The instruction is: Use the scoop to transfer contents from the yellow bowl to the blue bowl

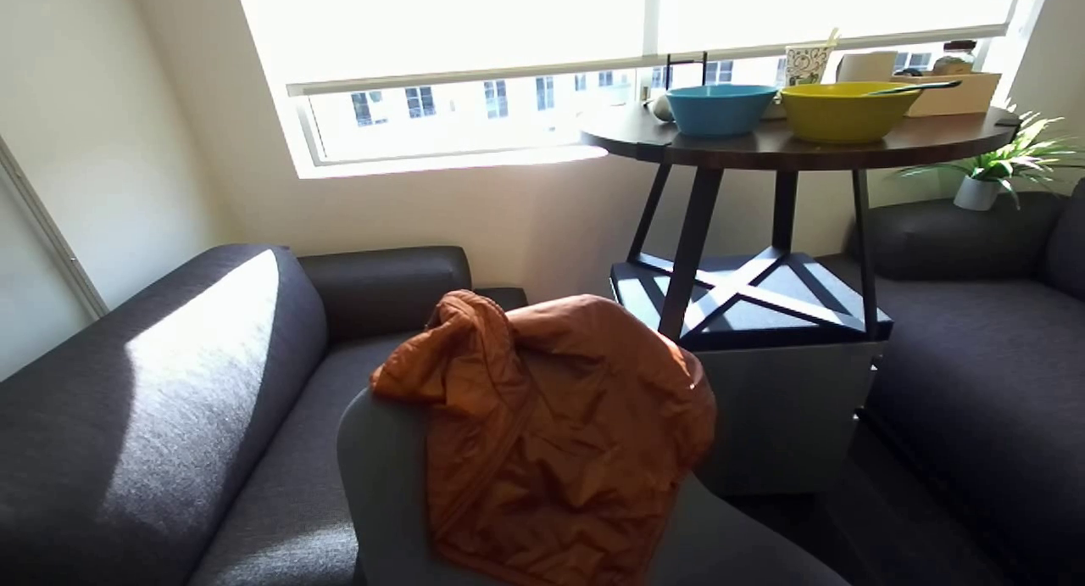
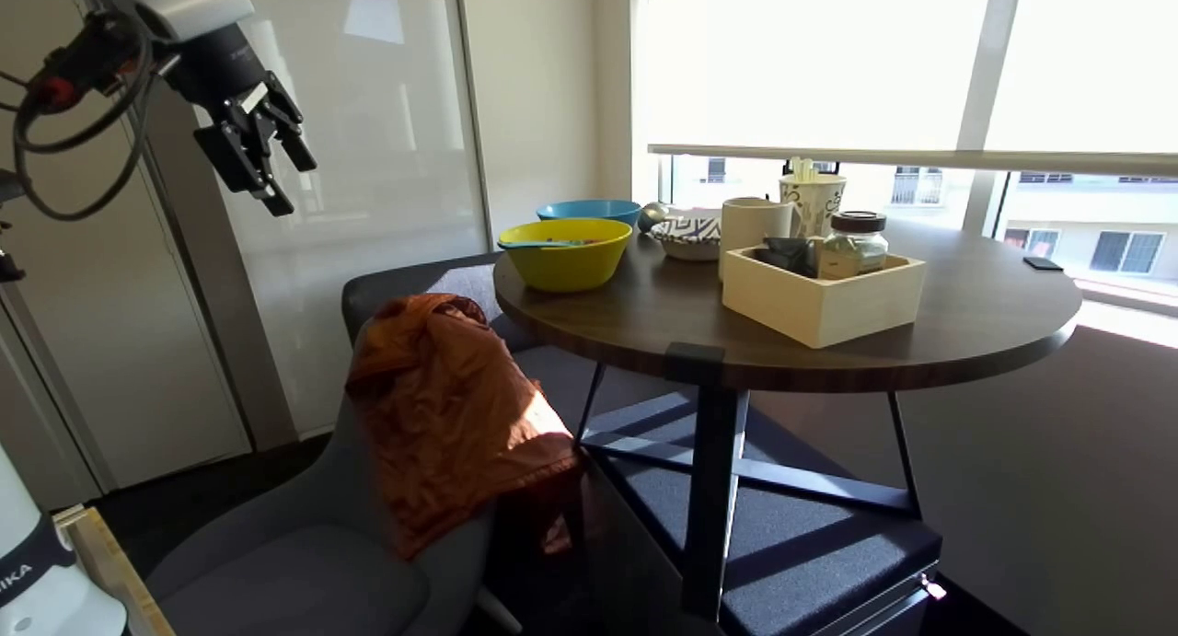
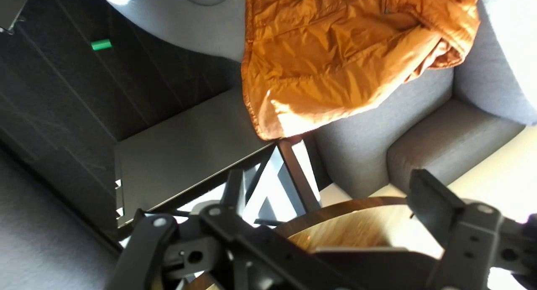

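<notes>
The yellow bowl (image 2: pixel 563 266) and blue bowl (image 1: pixel 720 115) look smooth plastic, the tabletop (image 2: pixel 975 291) wood, the jacket (image 2: pixel 446 424) (crinkled) glossy cloth.

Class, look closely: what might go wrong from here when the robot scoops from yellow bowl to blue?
The scoop sticks out past the rim of the yellow bowl, so the open fingers might knock it or tip the bowl. That bowl stands near the edge of the table, so a bump could push it off.

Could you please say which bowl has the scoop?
The yellow bowl: the scoop's handle crosses its rim; the blue bowl and patterned bowl show none.
</notes>
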Available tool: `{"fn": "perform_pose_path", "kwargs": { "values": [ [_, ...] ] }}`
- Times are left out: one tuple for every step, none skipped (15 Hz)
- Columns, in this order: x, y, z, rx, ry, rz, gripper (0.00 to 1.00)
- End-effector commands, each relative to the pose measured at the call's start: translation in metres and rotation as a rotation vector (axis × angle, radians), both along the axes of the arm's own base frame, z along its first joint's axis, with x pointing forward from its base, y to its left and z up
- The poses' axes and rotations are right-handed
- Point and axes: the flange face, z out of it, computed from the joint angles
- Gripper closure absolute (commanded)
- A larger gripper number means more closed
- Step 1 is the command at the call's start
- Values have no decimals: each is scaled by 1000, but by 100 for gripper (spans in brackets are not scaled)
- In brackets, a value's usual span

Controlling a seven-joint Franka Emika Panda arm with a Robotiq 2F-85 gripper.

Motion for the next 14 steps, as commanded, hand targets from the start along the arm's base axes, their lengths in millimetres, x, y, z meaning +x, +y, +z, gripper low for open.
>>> {"fn": "perform_pose_path", "kwargs": {
  "values": [
    [8, -35, -6, 10, -7, -171, 0],
    [7, -44, -5, 14, -18, -209, 0],
    [7, -55, -5, 11, -34, -252, 0],
    [9, -64, -5, 6, -53, -295, 0],
    [13, -70, -5, -6, -70, -346, 0],
    [17, -76, -7, -25, -74, -391, 0],
    [9, -67, -3, 5, -69, -305, 0],
    [10, -71, -4, 1, -68, -319, 0],
    [11, -71, -6, 4, -64, -315, 0],
    [12, -70, -6, 6, -64, -311, 0],
    [11, -69, -5, 7, -66, -308, 0],
    [11, -69, -5, 7, -67, -307, 0],
    [19, -70, -3, 7, -107, -321, 0],
    [25, -72, -3, 11, -144, -336, 0]
  ]
}}
